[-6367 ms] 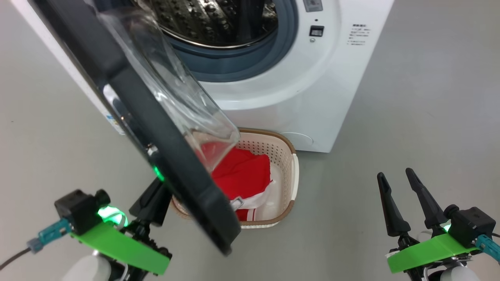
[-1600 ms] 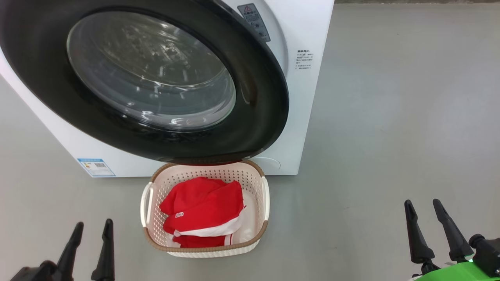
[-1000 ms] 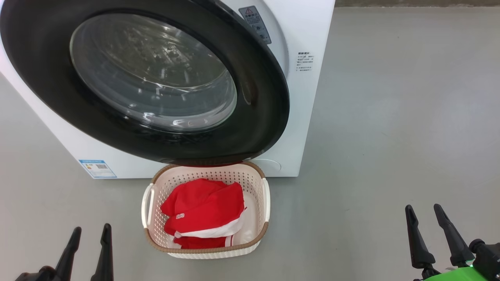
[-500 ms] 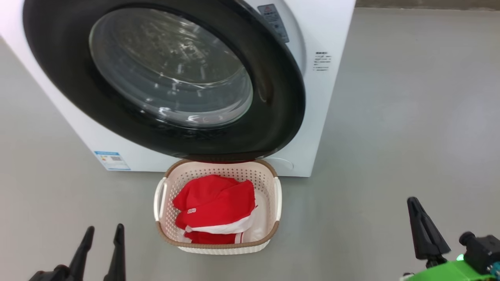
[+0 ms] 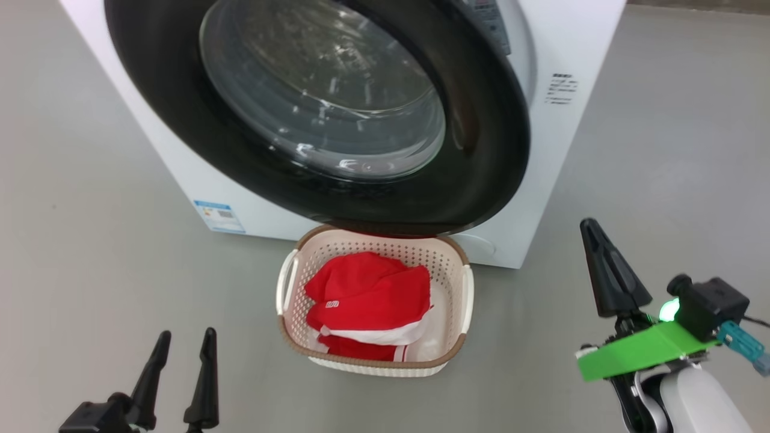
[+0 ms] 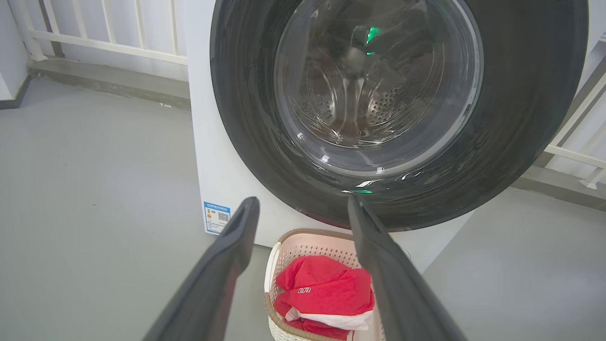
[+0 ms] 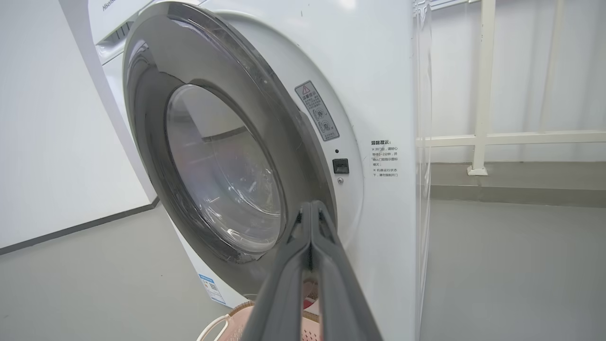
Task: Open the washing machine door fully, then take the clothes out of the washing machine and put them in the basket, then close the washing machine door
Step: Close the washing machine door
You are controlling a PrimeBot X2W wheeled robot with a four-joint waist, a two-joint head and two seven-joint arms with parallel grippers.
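Observation:
The washing machine point(image 5: 577, 156) stands ahead with its black-rimmed door point(image 5: 481, 180) swung almost shut. In the right wrist view the door point(image 7: 156, 118) still stands a little off the white front, and the latch slot point(image 7: 340, 166) shows beside its edge. The cream basket point(image 5: 385, 245) sits on the floor under the door, holding the red clothes point(image 5: 367, 297). My left gripper point(image 5: 185, 337) is open and empty at the lower left, short of the basket point(image 6: 303, 239). To the basket's right, my right gripper point(image 5: 589, 228) is raised and shut on nothing, pointing at the door's edge point(image 7: 311, 206).
Grey floor lies all around the machine. White railings run behind it point(image 6: 94, 38) and to its right point(image 7: 480, 94). A white wall point(image 7: 47, 118) stands off to the machine's left. A blue sticker point(image 5: 219, 216) marks the machine's lower left front.
My right gripper has shut its fingers and risen toward the door. The head camera has shifted, sliding the scene rightward. Since the earliest frame the door has swung from wide open to nearly shut.

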